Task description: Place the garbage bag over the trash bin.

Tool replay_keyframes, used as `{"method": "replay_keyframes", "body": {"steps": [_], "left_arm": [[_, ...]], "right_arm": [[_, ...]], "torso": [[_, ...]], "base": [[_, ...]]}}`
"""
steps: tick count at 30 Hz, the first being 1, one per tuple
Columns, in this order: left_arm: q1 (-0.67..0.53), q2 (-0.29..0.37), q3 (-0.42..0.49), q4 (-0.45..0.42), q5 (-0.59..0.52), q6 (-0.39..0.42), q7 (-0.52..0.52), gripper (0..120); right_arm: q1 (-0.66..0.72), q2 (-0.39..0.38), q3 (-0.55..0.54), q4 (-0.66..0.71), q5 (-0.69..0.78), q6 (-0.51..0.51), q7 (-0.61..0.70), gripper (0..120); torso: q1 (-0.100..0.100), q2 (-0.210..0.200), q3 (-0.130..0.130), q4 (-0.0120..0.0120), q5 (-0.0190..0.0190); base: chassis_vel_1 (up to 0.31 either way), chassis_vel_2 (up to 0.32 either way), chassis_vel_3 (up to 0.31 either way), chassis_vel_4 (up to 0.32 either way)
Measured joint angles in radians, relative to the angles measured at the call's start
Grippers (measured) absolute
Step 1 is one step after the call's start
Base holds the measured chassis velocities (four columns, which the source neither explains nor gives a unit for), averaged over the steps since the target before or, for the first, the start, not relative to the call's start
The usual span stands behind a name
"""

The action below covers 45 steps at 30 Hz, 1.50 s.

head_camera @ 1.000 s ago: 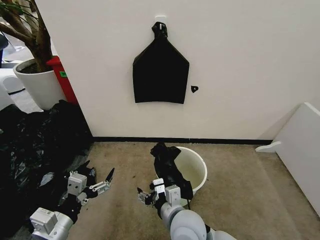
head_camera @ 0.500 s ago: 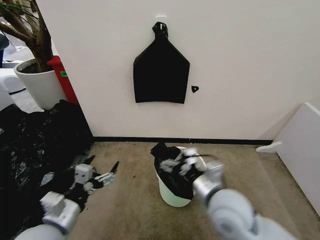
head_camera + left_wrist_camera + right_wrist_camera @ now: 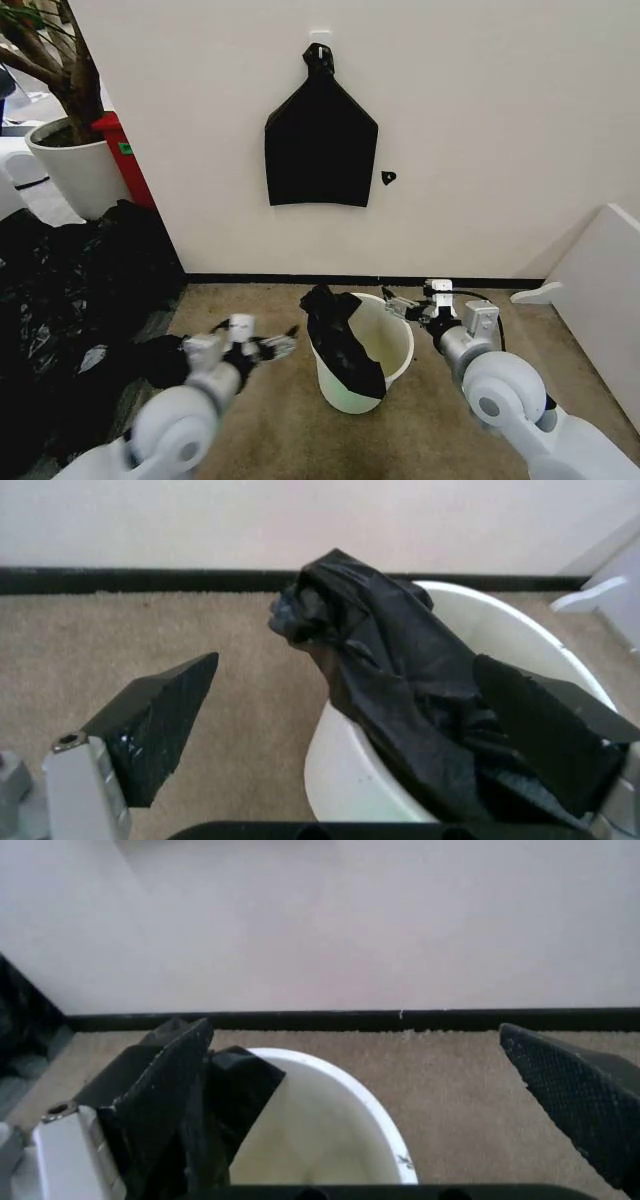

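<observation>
The trash bin (image 3: pixel 392 352), a round white bucket, stands on the carpet below the wall. The garbage bag (image 3: pixel 338 335) is draped in a crumpled heap over the bin's left rim, part hanging inside and part outside. My left gripper (image 3: pixel 277 345) is open just left of the bin, its fingers pointing at the bag. In the left wrist view the garbage bag (image 3: pixel 400 675) and the trash bin (image 3: pixel 350 780) lie ahead of the open left gripper (image 3: pixel 350 662). My right gripper (image 3: pixel 398 303) hovers open at the bin's far right rim. The right wrist view shows the open right gripper (image 3: pixel 355 1027) above the trash bin (image 3: pixel 340 1072) and the garbage bag (image 3: pixel 240 1080).
A flat black bag (image 3: pixel 320 150) hangs on the wall above the bin. A large mass of black plastic sheeting (image 3: pixel 70 290) covers the floor at left, behind it a white plant pot (image 3: pixel 75 165). A white panel (image 3: pixel 600 290) leans at right.
My right arm has swung from the bin's near left side over to its far right rim. My left gripper has moved right, close to the bag.
</observation>
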Motion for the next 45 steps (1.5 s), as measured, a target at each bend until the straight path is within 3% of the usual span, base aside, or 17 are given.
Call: {"method": "replay_keyframes", "body": {"steps": [9, 13, 18, 29, 35, 40, 45], "left_arm": [[-0.135, -0.091, 0.138, 0.078, -0.085, 0.113, -0.177, 100], [-0.154, -0.093, 0.172, 0.087, -0.134, 0.181, -0.267, 100], [-0.152, -0.064, 0.157, 0.086, -0.168, 0.208, -0.328, 100], [-0.109, -0.032, 0.112, 0.094, -0.154, 0.216, -0.328, 100], [-0.072, -0.081, 0.124, 0.193, -0.006, 0.18, -0.221, 100], [-0.062, -0.127, 0.147, 0.239, 0.066, 0.145, -0.191, 100], [-0.02, -0.105, 0.132, 0.181, 0.043, 0.152, -0.238, 100]], "right_arm": [[-0.042, 0.032, 0.008, -0.008, -0.013, 0.01, 0.01, 100], [-0.047, 0.038, 0.01, -0.012, -0.018, 0.016, 0.01, 100], [-0.048, 0.044, 0.01, -0.014, -0.02, 0.021, 0.01, 100], [-0.054, 0.05, 0.009, -0.017, -0.023, 0.023, 0.011, 100], [-0.068, 0.047, 0.014, -0.015, -0.023, 0.03, 0.019, 100], [-0.098, 0.045, 0.034, -0.005, -0.025, 0.033, 0.021, 100], [-0.125, 0.04, 0.048, 0.019, -0.025, 0.033, 0.021, 100]], "torso": [[0.0, 0.0, 0.0, 0.0001, 0.0001], [0.0, 0.0, 0.0, 0.0001, -0.0001], [0.0, 0.0, 0.0, 0.0003, -0.0001], [0.0, 0.0, 0.0, 0.0003, -0.0001], [0.0, 0.0, 0.0, 0.0002, -0.0002], [0.0, 0.0, 0.0, 0.0, -0.0002], [0.0, 0.0, 0.0, -0.0002, -0.0002]], "base": [[0.0, 0.0, 0.0, 0.0], [0.0, 0.0, 0.0, 0.0], [0.0, 0.0, 0.0, 0.0], [0.0, 0.0, 0.0, 0.0], [0.0, 0.0, 0.0, 0.0], [0.0, 0.0, 0.0, 0.0], [0.0, 0.0, 0.0, 0.0]]}}
